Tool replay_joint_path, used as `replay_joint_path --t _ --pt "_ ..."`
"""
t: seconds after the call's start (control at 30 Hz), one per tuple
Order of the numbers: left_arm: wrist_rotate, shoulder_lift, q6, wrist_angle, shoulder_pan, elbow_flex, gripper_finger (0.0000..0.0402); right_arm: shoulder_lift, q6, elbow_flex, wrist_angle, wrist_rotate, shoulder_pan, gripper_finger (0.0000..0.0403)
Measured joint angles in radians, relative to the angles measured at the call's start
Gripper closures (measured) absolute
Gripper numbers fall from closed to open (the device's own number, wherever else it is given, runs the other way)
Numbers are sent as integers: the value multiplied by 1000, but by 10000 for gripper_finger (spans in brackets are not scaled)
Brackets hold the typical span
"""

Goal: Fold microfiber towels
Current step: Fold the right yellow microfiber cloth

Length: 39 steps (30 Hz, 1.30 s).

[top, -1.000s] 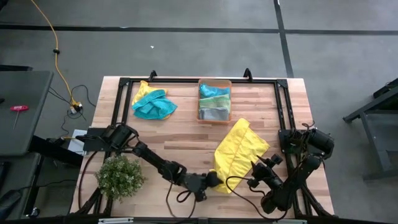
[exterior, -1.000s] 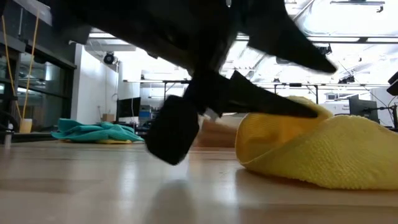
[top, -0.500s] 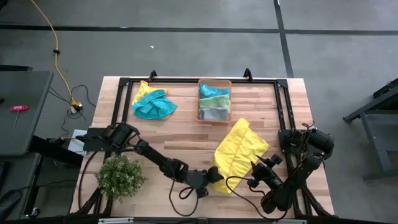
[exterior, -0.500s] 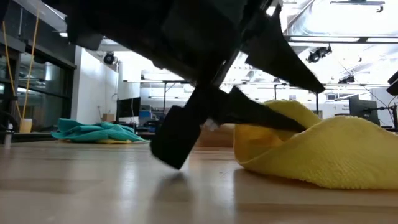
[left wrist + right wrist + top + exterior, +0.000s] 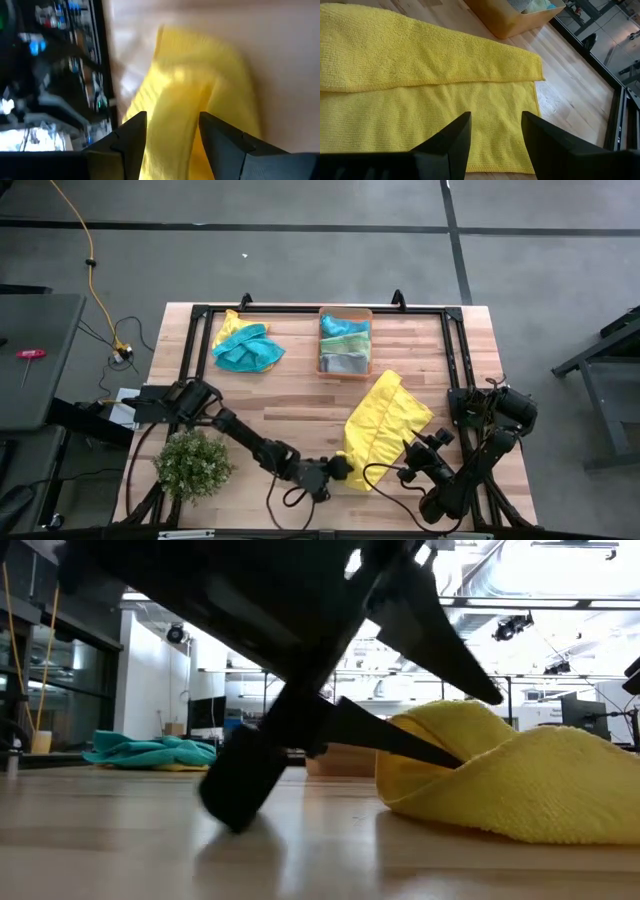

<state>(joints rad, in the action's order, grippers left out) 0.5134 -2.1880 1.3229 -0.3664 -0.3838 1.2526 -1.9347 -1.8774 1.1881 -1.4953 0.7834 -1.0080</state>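
Two grippers flank your yellow towel (image 5: 385,428): left gripper (image 5: 343,467), fingers parted around its near corner to lift a fold, right gripper (image 5: 424,448) spread beside it, empty

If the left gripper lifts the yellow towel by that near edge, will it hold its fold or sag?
The yellow microfiber towel will probably sag: it already lies humped and draped in the low view, not flat. It looks light and nappy, so the left gripper, fingers open astride its edge, should hold it without slipping. The loose folded flap may fall open.
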Motion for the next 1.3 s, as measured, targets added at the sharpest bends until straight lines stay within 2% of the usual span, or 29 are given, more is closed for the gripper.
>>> replay_joint_path --t 0.27,0.53,0.8,1.3 --pt "20 0 38 0 33 0 229 0 0 0 -1 0 0 236" --pt "-78 0 62 -66 6 0 229 0 0 0 0 10 0 236" --pt "-96 -1 61 -134 10 -1 229 0 0 0 0 25 0 236" --pt "-200 -1 96 -177 38 -1 229 0 0 0 2 27 0 236"
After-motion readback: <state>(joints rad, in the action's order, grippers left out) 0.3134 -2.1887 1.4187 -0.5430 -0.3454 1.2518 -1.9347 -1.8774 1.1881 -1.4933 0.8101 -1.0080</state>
